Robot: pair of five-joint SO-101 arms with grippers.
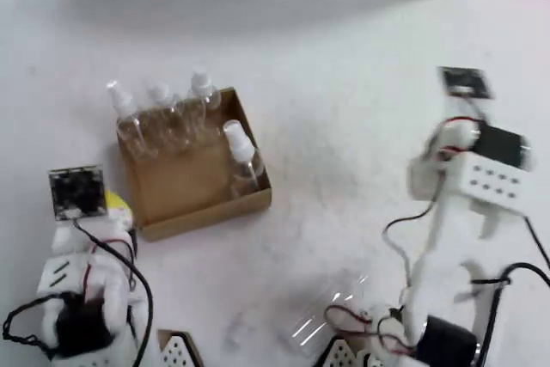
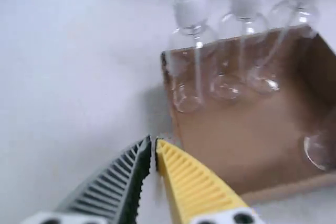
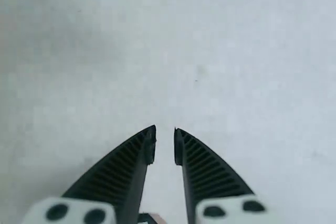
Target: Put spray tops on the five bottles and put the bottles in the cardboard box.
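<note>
Left end effector was closed down to a hairline, its grey and yellow fingers tip to tip with nothing between them, poised just outside one corner of the cardboard box. In the high view the left arm sat at the near left of the table, with its yellow finger just beside the box's left wall. The box lay open-topped left of the table's middle. Four clear bottles stood upright in it, each wearing a white spray top. A row of three bottles stood side by side against the far wall, and a fourth bottle stood alone by the right wall, apart from the row. In the left wrist view the row's clear bodies and dip tubes showed inside the brown wall, and the fourth bottle's rounded base showed at the box's other side. Right end effector held nothing. Its two black fingers stood narrowly apart, a slim strip of bare table visible between the tips. The right arm sat at the right side, well apart from the box. Near the table's front edge, close to that arm's base, lay a clear shape with bright glints; whether it was the fifth bottle could not be told.
</note>
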